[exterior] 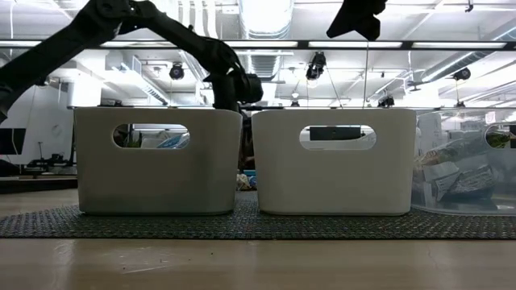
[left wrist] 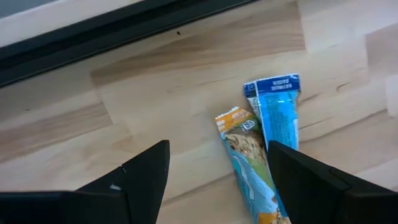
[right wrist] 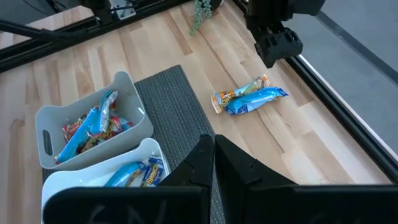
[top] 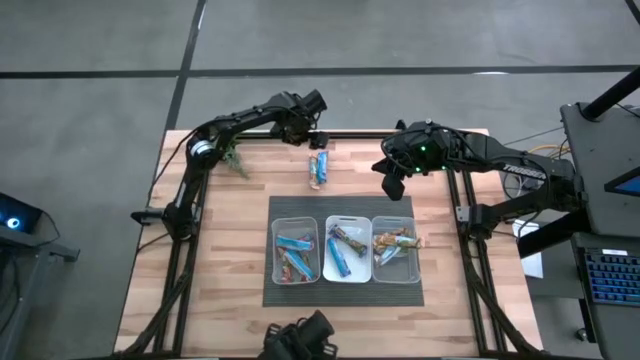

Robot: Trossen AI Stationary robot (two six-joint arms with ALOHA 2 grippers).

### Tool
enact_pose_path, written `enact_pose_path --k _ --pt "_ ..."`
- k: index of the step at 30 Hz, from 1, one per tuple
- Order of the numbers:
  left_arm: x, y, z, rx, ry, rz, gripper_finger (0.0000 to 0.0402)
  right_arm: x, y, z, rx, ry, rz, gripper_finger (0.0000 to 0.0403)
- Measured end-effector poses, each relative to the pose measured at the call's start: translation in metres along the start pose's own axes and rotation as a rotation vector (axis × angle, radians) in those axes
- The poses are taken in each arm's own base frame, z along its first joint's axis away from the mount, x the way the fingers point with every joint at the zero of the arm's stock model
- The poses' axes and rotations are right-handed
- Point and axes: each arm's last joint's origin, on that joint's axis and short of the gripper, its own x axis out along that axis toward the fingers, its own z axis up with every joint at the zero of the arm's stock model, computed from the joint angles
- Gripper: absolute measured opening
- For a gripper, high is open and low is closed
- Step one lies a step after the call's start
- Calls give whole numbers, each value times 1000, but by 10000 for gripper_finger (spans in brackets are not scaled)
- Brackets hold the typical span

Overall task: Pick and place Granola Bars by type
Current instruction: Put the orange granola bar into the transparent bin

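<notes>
Your bench (top: 230, 250): two granola bars (top: 318, 169) loose beneath left claw (left wrist: 217, 180), spread wide, empty; right claw (right wrist: 213, 152) closed, empty.

A grey floor (top: 90, 60) crossed by dark seams filled the upper part of the high view. At the right edge stood a dark desk (top: 600, 150) with a keyboard (top: 612, 278). In the low view, ceiling ducts (exterior: 266, 16) and strip lights (exterior: 451, 44) ran overhead
</notes>
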Motion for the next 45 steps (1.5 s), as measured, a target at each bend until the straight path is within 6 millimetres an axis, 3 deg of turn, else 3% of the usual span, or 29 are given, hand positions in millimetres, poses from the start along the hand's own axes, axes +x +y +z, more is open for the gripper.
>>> enact_pose_path --k 20,30,38,45 --pt "7 3 11 -60 -32 -52 252 0 0 0 -3 0 -2 8" --pt "7 2 14 175 -33 -128 252 0 0 0 -3 -1 -6 8" --pt "8 3 12 159 -11 -135 252 0 0 0 1 -1 -7 8" --pt "23 8 2 167 61 -131 252 0 0 0 8 -5 -21 8"
